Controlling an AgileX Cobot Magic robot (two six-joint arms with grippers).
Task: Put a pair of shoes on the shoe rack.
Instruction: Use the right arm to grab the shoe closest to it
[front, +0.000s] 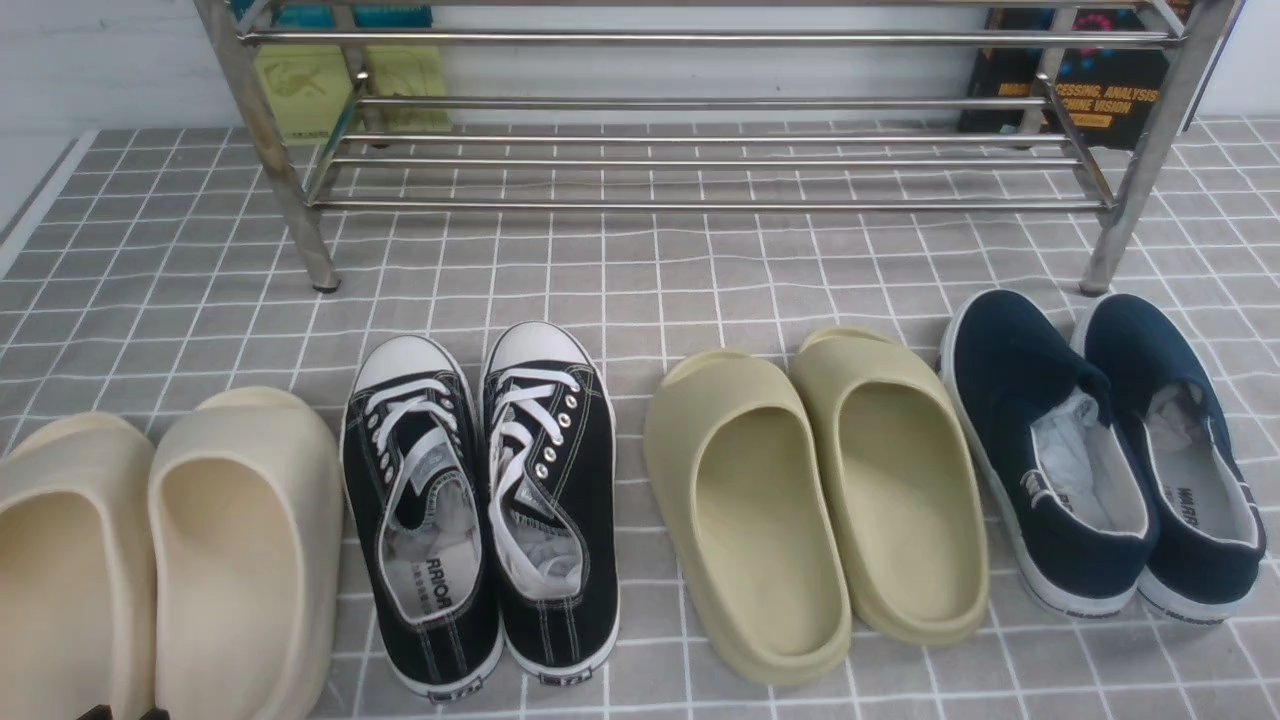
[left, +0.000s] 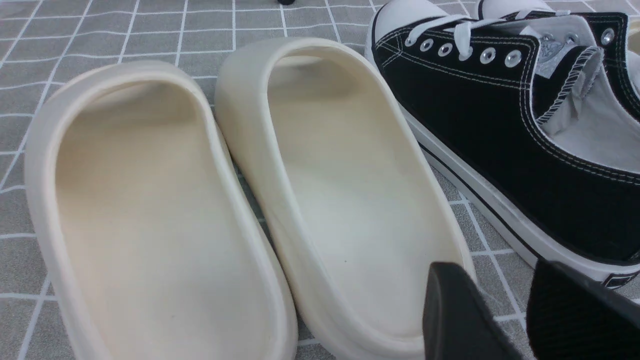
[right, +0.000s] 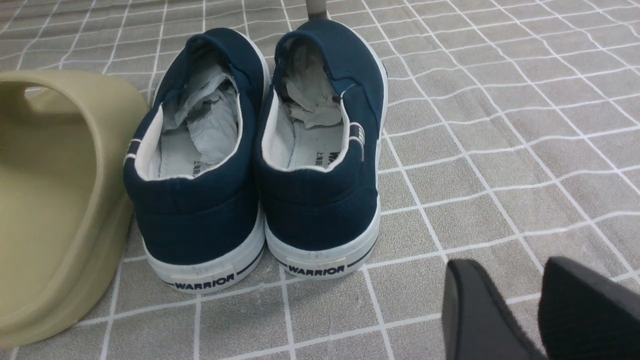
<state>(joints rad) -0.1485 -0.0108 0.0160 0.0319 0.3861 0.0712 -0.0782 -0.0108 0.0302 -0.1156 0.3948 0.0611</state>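
The pair of shoes, two navy slip-ons with white soles, stands at the right end of the row: the left shoe (front: 1040, 440) and the right shoe (front: 1170, 430), toes toward the shoe rack (front: 700, 205). Crumpled paper fills both. In the right wrist view their heels (right: 200, 220) (right: 320, 210) face my right gripper (right: 505, 265), which hovers open behind and to the side of them, over bare cloth. My left gripper (left: 492, 267) is open above the gap between a cream slide (left: 350, 200) and a black sneaker (left: 500, 140). Only the tips of my left gripper show in the front view, at the bottom left edge.
On the grey grid cloth stand cream slides (front: 240, 540), black lace-up sneakers (front: 480, 500) and olive slides (front: 820, 490), left to right. The rack's lower tubes carry nothing. Books (front: 1100, 90) and green packs (front: 310, 85) lean on the wall behind it.
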